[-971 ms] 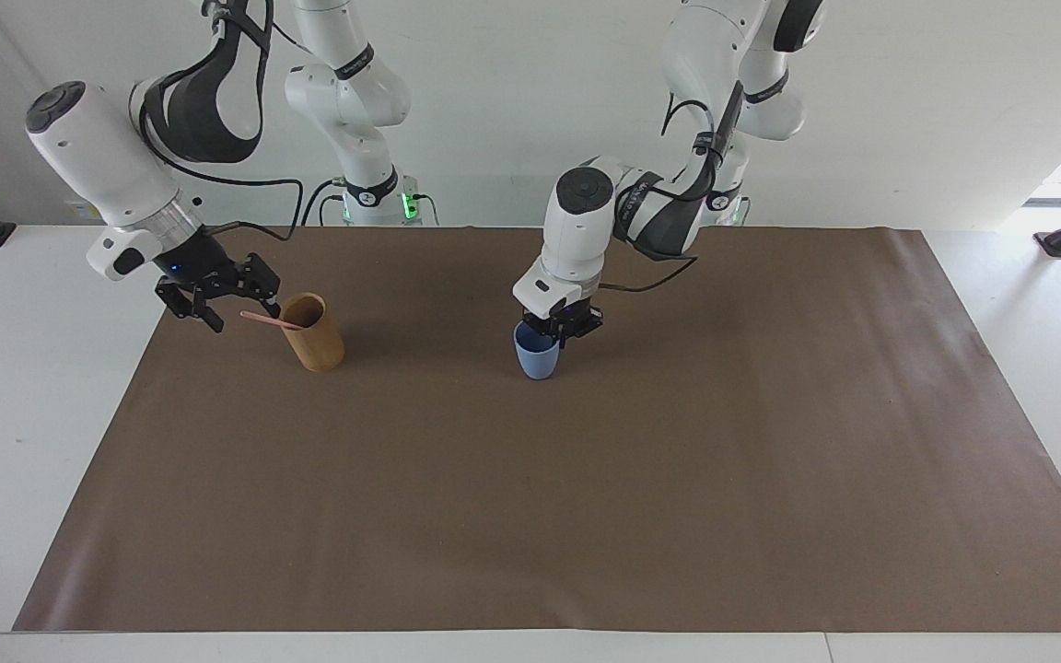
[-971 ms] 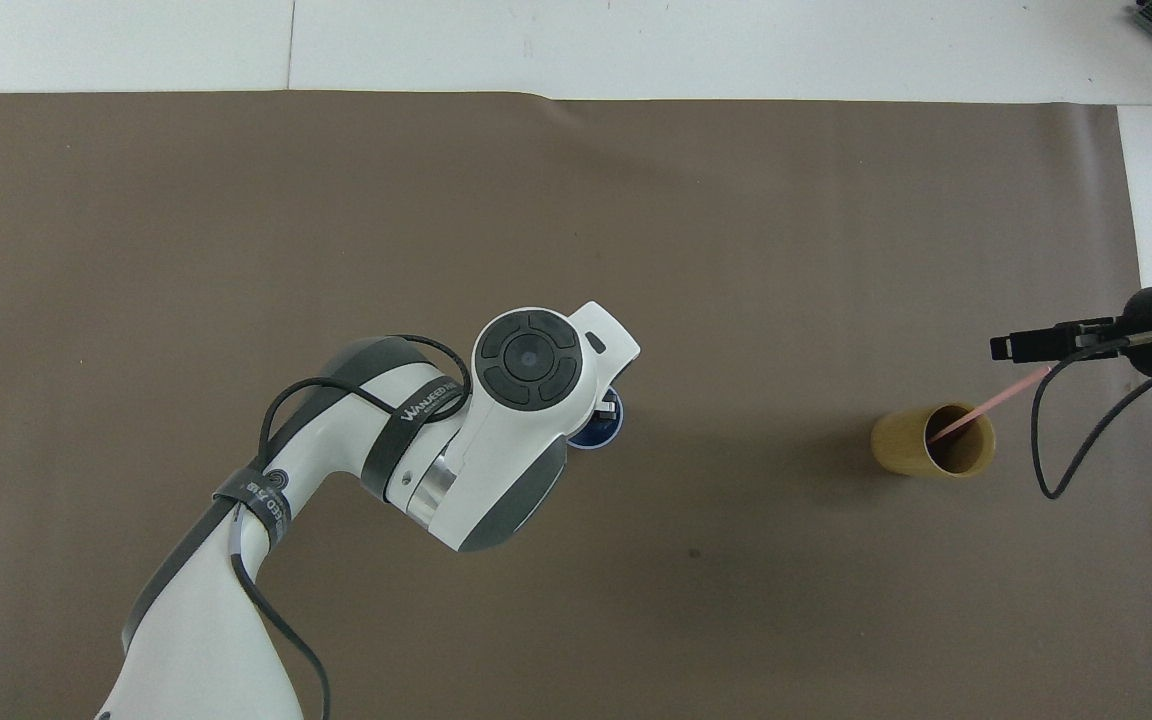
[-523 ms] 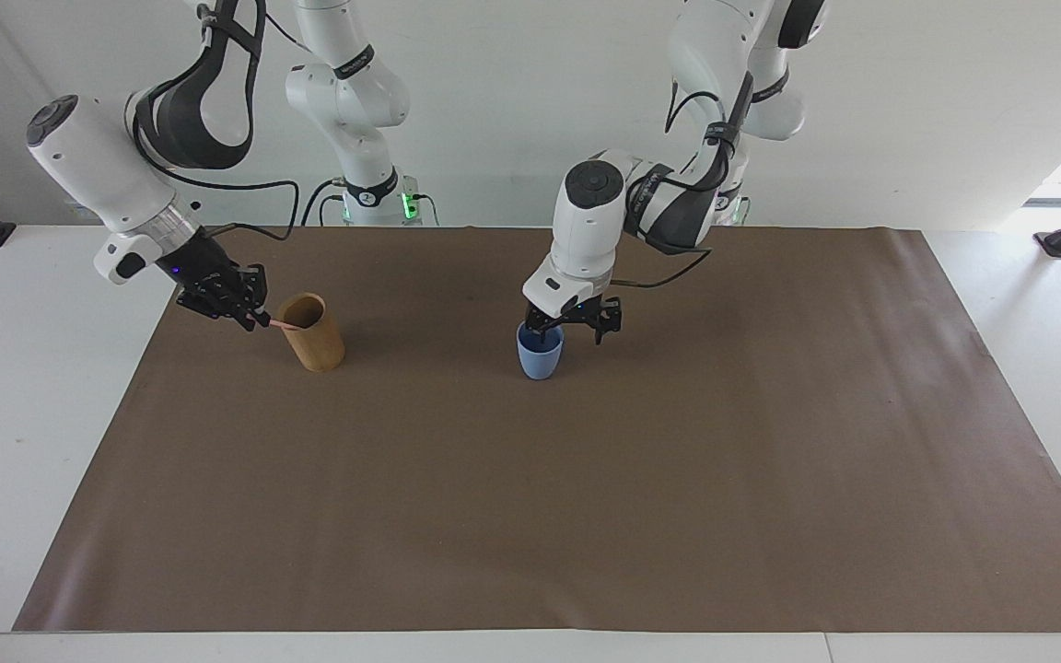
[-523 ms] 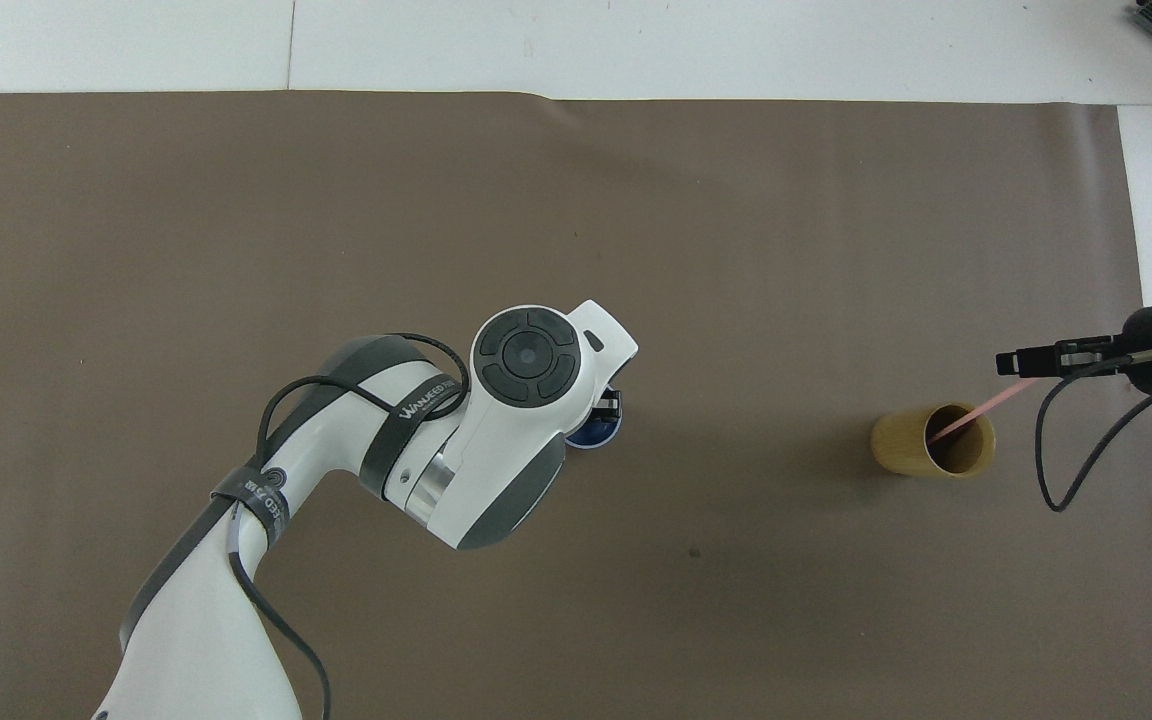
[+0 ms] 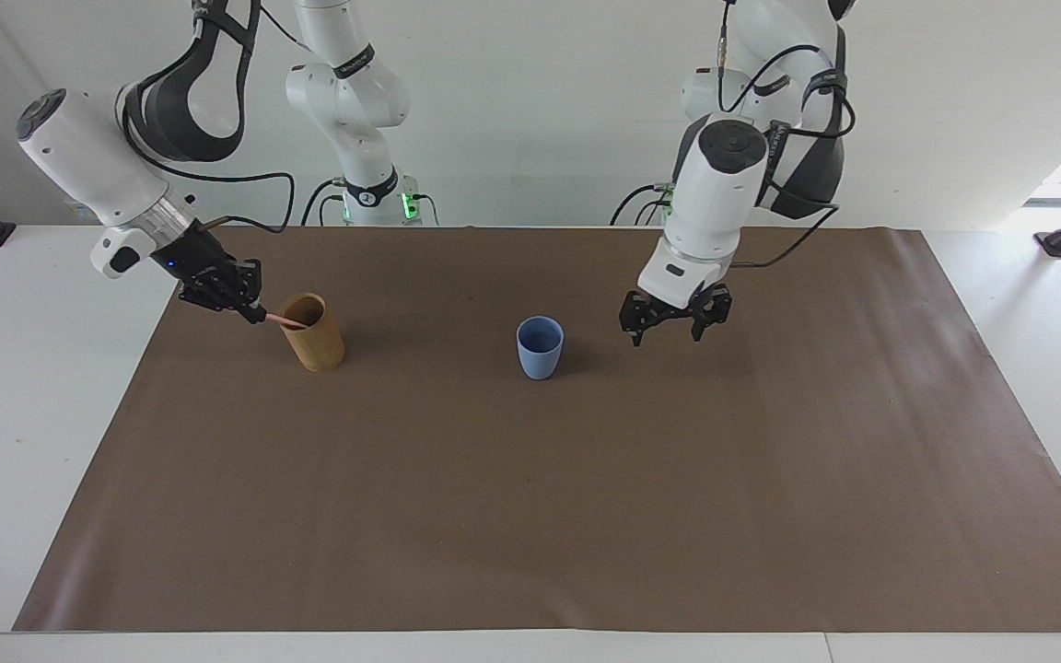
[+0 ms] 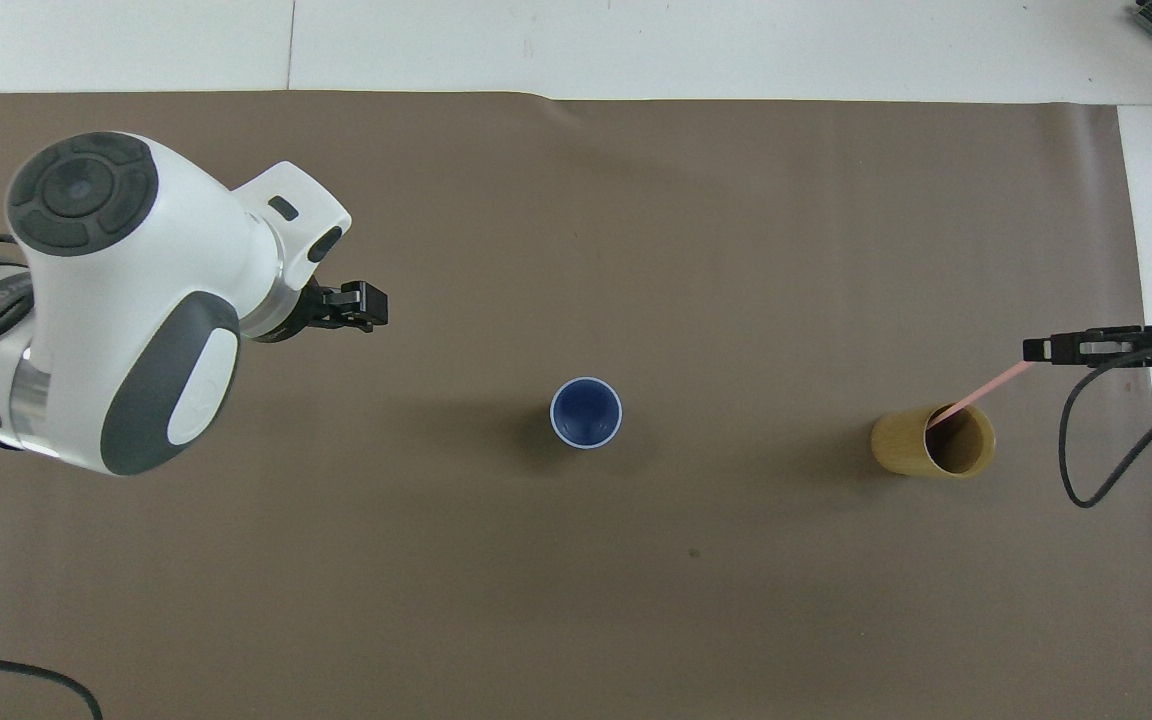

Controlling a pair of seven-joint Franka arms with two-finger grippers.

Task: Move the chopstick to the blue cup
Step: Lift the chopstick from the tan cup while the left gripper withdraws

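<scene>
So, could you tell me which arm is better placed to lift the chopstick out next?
Right: its end effector is shut on the thin pink chopstick in the tan bamboo cup; the left end effector hangs open and empty.

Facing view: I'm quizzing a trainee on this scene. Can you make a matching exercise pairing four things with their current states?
Things:
1. chopstick
2. blue cup
3. left hand
4. tan cup

States:
A. open, above the mat
B. upright, nothing in it
C. gripped by the right hand, lower end inside a cup
D. holds one end of a stick

Pairs: 1-C, 2-B, 3-A, 4-D
</scene>
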